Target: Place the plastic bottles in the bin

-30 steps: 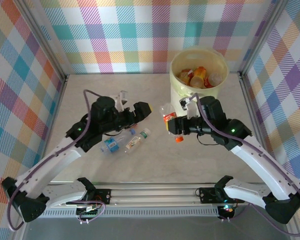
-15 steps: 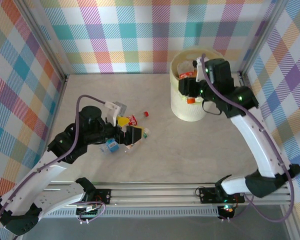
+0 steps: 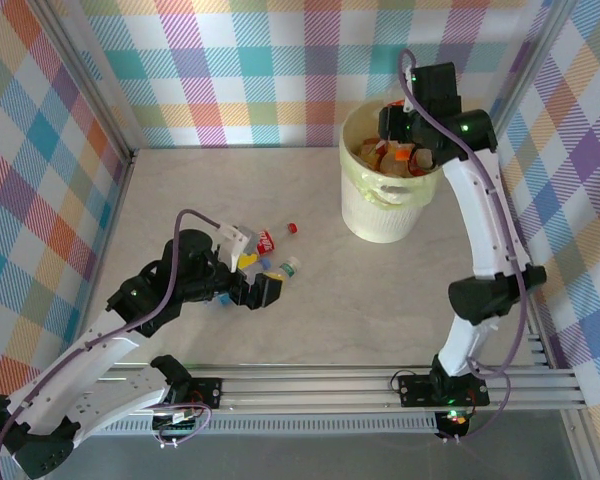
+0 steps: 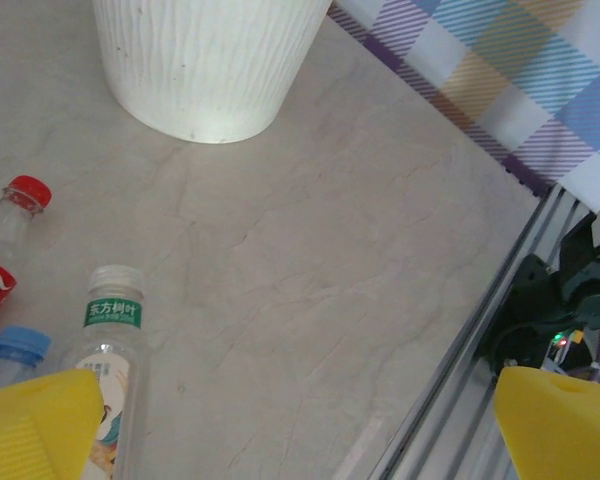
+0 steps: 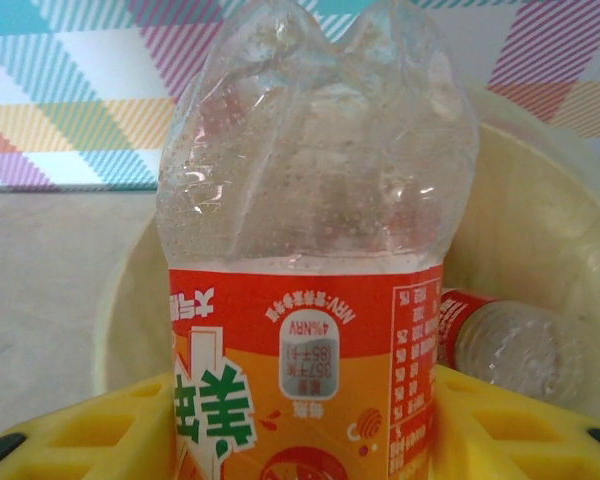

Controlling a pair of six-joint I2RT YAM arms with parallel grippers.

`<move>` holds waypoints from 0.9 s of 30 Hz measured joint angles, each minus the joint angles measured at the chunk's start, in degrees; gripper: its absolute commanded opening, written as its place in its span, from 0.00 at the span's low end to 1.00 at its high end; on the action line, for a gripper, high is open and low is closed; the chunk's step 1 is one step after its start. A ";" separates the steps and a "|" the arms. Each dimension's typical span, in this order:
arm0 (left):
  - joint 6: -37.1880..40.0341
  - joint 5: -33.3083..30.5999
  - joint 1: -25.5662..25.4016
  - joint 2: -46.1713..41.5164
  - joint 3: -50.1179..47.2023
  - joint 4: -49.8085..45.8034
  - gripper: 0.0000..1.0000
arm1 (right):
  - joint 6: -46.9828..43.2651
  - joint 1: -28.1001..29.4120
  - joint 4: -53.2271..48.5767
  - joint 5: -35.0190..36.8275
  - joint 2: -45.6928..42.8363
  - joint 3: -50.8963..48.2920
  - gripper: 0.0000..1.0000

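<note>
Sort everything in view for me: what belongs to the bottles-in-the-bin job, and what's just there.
Job: bin; orange-label bottle clamped in the right gripper over the bin; green-label bottle, red-capped bottle and blue-capped bottle on the table; open left gripper above them.
Not the job: checked walls; front rail.
</note>
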 measured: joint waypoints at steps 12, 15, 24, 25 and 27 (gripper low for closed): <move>2.93 -0.85 0.00 -0.44 -0.02 -2.34 1.00 | -2.69 -4.11 -4.59 3.23 7.93 5.07 0.53; 2.95 -1.14 0.00 -0.44 -0.17 -2.36 1.00 | -2.71 -4.87 -4.70 3.19 8.76 5.07 0.54; 2.97 -1.95 0.00 -0.37 -0.92 -2.45 1.00 | -2.64 -5.46 -4.57 1.44 10.43 3.69 0.68; 2.97 -1.95 0.00 -0.35 -0.92 -2.45 1.00 | -2.54 -5.55 -4.57 1.22 10.45 3.63 0.71; 2.97 -1.99 0.00 -0.31 -0.92 -2.47 1.00 | -2.58 -5.60 -4.52 0.79 10.47 3.58 0.76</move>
